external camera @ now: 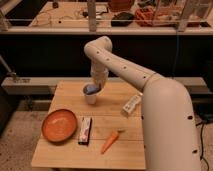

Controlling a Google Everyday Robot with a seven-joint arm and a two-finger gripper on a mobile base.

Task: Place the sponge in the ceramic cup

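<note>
The ceramic cup (pixel 90 97), small, white and cylindrical, stands on the wooden table (pixel 65 152) toward its back, left of centre. A light-blue sponge (pixel 91 89) sits at the cup's mouth, showing above the rim. My gripper (pixel 95 86) hangs directly over the cup at the end of the white arm that reaches in from the right, its tip at the sponge.
An orange bowl (pixel 59 125) sits at the table's front left. A flat snack bar packet (pixel 85 130) lies beside it, and a carrot (pixel 110 141) lies near the front edge. A white labelled bottle (pixel 132 104) lies on its side at the right, against my arm.
</note>
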